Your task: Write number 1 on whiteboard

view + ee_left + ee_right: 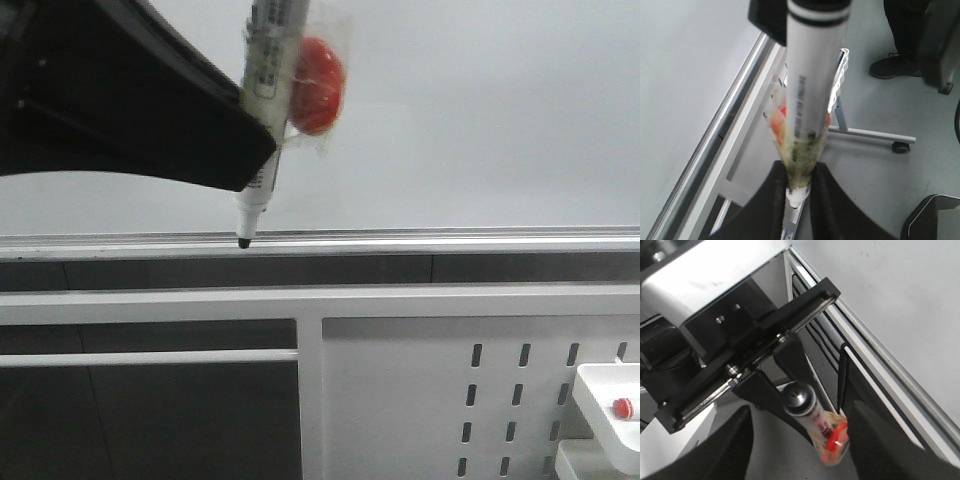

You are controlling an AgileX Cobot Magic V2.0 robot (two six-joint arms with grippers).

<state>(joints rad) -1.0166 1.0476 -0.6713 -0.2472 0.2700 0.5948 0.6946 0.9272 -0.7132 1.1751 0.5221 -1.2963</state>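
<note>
The left gripper (262, 150) squeezes a marker (268, 70); its label is too blurry to read. The right gripper (800, 440) is wide open, holding nothing.

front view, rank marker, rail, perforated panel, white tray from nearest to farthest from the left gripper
1. marker, held in the left gripper
2. rail, just below the marker tip
3. perforated panel, lower right
4. white tray, far lower right corner

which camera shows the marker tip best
The front view: the marker hangs tip down, its black tip at the whiteboard's rail. The left wrist view hides the tip between its fingers; the right wrist view shows only the marker's back end.
</note>
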